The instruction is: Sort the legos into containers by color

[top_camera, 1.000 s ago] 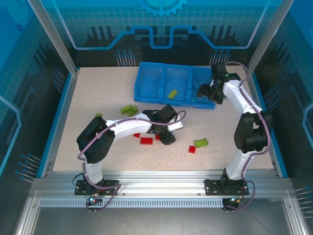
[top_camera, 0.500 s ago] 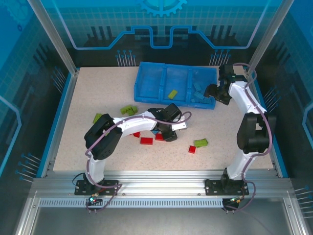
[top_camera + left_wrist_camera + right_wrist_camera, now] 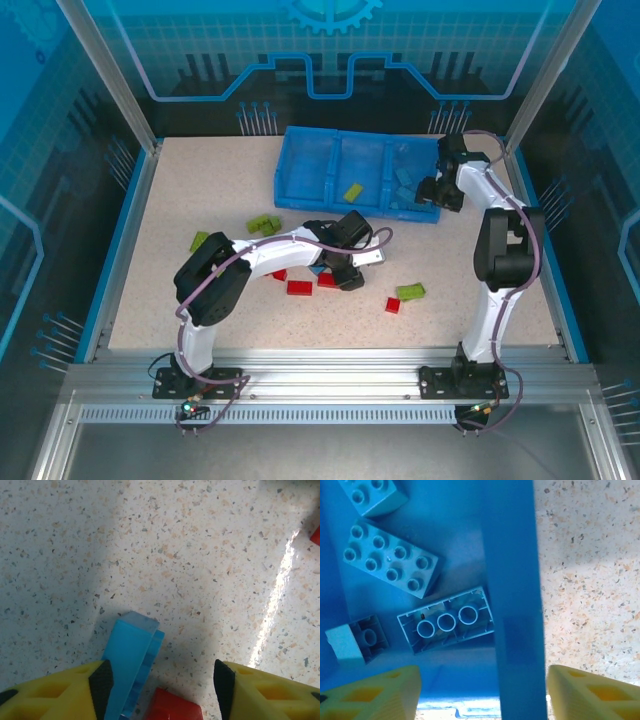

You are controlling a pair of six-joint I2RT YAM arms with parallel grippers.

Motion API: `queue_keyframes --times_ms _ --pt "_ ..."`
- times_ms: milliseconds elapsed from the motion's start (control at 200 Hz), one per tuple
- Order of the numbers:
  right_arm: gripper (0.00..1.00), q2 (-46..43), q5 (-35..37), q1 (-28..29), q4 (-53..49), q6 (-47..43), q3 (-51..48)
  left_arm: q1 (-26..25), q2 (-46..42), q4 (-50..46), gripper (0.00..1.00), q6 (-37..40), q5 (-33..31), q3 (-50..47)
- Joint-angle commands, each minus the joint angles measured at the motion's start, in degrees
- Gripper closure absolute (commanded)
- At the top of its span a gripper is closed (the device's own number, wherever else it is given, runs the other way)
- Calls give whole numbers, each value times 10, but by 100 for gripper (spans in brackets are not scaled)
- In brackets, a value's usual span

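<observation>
My left gripper (image 3: 341,277) (image 3: 162,680) is low over the table and open. A blue brick (image 3: 131,660) lies on its side against the left pad (image 3: 102,680). A red brick (image 3: 172,707) sits between the fingers. My right gripper (image 3: 437,192) (image 3: 482,685) is open and straddles the right end wall (image 3: 512,595) of the blue tray (image 3: 300,180). Several blue bricks (image 3: 390,557) lie in the right compartment, one upside down (image 3: 447,620). A yellow-green brick (image 3: 352,192) rests in the middle compartment.
Loose on the table are red bricks (image 3: 298,288) (image 3: 393,305) and yellow-green ones (image 3: 262,225) (image 3: 200,240) (image 3: 410,292). The left arm's forearm (image 3: 265,255) lies across the middle of the table. Blue rails edge the table on both sides.
The right gripper has swung from over the tray's right compartment to its right end wall. The left gripper has shifted slightly to the right and stayed low.
</observation>
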Motion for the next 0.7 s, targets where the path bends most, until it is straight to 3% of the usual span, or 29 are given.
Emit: queue_keyframes --times_ms 0,70,250,390,695 --pt "36 24 -2 -11 3 -13 32 -3 7 -16 38 2 -3 17" --pt "40 31 -4 -11 4 -15 35 -3 -3 -13 37 1 -12 15" --pt "69 32 3 -5 11 -22 23 -3 -27 -5 32 1 -24 9" --pt "80 12 12 0 26 -33 -21 -3 -27 -8 31 3 -35 10" --pt "84 -30 6 3 56 -47 -118 -3 -18 -18 31 49 -31 12"
